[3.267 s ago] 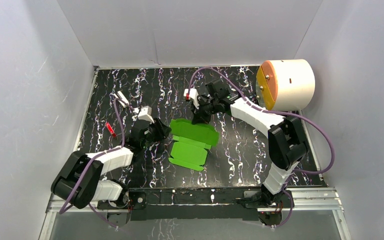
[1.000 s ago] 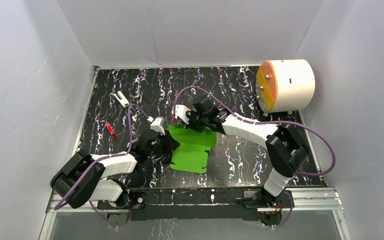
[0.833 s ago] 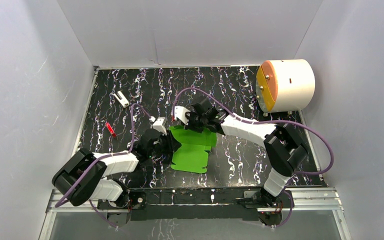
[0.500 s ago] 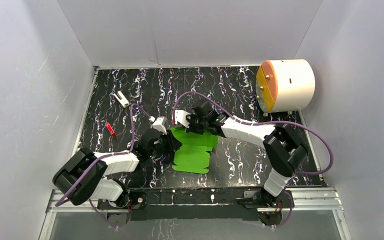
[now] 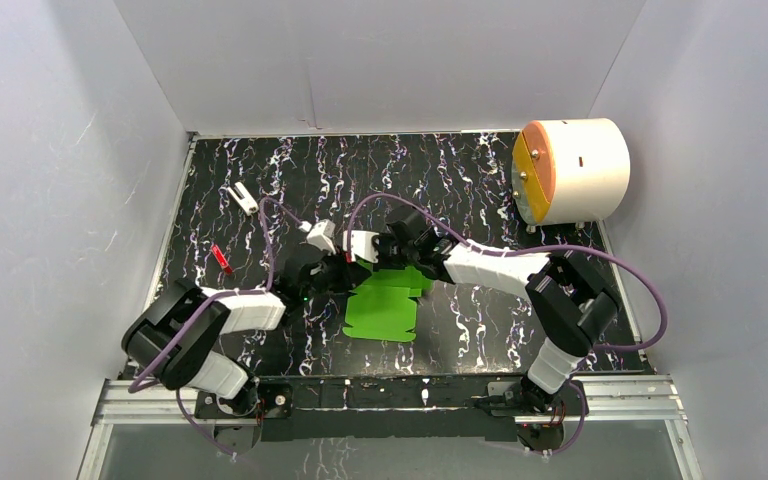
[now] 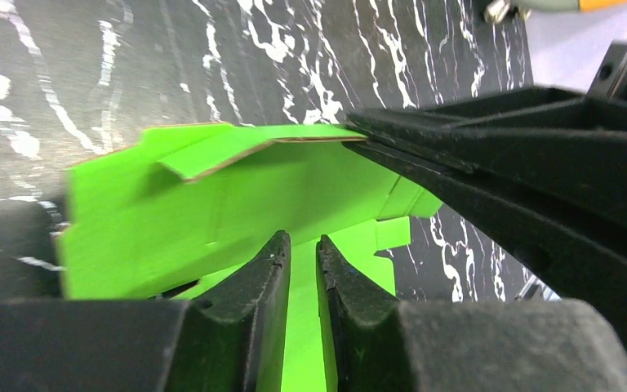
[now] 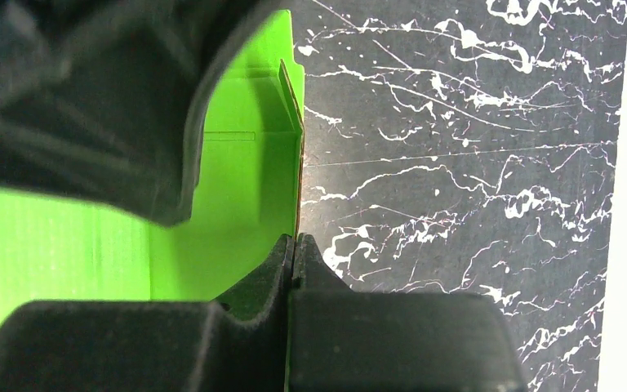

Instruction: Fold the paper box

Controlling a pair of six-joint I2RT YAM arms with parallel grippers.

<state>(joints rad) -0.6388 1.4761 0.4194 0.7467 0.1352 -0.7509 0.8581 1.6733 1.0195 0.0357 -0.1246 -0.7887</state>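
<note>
On the far left of the table (image 5: 290,170), a small red item (image 5: 221,259) and a small white item (image 5: 244,197) are lying apart from the rest, both too small to identify. Next in, the left gripper (image 6: 300,249) is sitting at the left edge of the paper box (image 5: 383,308). Its fingers (image 6: 249,302) are standing a narrow slit apart, with green card showing through the slit. Nothing is visibly pinched, and I can't tell if the tips are touching the card. The paper box is sitting mid-table and is partly folded. Its near panel is lying flat and its far-left panel is standing up off the table with a flap bent over at the top. The right gripper (image 7: 294,245) is holding that raised flap, jaws pressed together on its edge, just beside the left gripper. In the back right corner, a big white cylinder (image 5: 572,170) with an orange-yellow face is sitting well apart from the box.
</note>
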